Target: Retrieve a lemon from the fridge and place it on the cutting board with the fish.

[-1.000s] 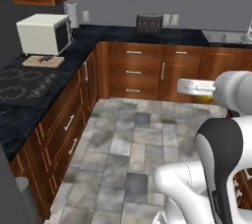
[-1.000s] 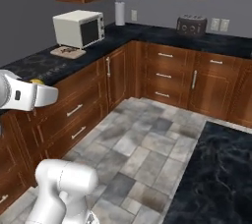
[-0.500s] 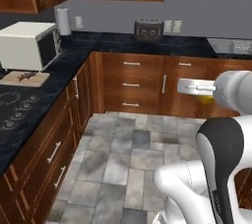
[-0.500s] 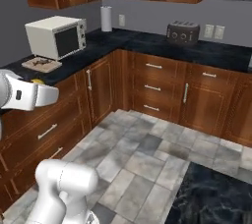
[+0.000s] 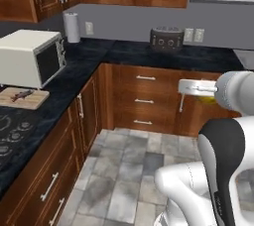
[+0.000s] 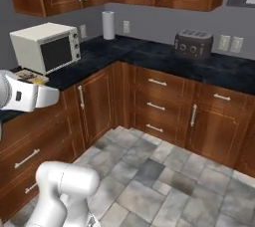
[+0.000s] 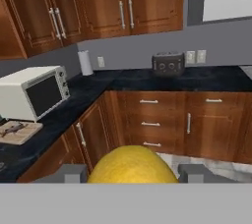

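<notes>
The yellow lemon [image 7: 132, 165] sits between my gripper's [image 7: 132, 174] two fingers, which are shut on it; in the left base view a sliver of the lemon [image 5: 208, 99] peeks out under the white hand. The tan cutting board [image 7: 22, 133] lies on the dark counter to the left of me, in front of the white microwave, with the slim grey fish [image 7: 12, 129] on it. From the left base the board [image 5: 30, 101] and fish [image 5: 20, 94] are at the far left; from the right base the board [image 6: 31, 75] is partly behind my hand. The fridge is out of view.
A white microwave [image 5: 32, 57] stands just behind the board. A paper towel roll [image 6: 108, 24] and a grey toaster [image 6: 193, 43] stand on the back counter. Stove burners [image 5: 9, 138] lie near the board. Wooden cabinets line the corner, around an open tiled floor [image 6: 149, 171].
The whole scene has shifted with the base: the counter corner, microwave and board are now nearer and larger. The lemon stays held in the gripper.
</notes>
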{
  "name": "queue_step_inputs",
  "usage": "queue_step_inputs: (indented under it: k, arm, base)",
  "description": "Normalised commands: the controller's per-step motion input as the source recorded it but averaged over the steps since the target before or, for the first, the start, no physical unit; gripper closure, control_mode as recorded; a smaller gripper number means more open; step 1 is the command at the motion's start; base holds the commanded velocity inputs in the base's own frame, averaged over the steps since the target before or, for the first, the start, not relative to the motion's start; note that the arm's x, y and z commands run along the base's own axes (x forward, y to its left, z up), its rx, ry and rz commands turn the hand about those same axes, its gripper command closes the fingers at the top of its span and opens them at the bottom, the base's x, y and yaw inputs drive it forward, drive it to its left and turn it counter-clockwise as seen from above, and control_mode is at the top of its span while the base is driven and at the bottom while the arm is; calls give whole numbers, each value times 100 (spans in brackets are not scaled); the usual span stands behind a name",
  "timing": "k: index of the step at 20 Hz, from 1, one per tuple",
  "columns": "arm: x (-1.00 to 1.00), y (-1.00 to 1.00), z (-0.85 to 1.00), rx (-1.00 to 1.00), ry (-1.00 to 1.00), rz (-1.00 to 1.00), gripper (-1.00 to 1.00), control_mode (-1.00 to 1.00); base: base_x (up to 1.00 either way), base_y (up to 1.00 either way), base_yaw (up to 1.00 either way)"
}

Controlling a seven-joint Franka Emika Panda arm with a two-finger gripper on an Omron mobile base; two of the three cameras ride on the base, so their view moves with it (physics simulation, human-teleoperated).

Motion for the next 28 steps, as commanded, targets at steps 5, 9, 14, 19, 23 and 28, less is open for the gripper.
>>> queue_step_inputs:
  k: [5, 9, 14, 19, 23, 28]
  arm:
    - [0, 0, 0, 0, 0, 0, 100, 100]
    - [0, 0, 0, 0, 0, 0, 100, 100]
    - [0, 0, 0, 0, 0, 0, 100, 100]
    - [0, 0, 0, 0, 0, 0, 100, 100]
    - [0, 0, 0, 0, 0, 0, 100, 100]
    - [0, 0, 0, 0, 0, 0, 100, 100]
  base:
    - [100, 6, 28]
    - [92, 0, 48]
    - [81, 0, 62]
    - [78, 4, 61]
    - [78, 0, 69]
    - [34, 0, 71]
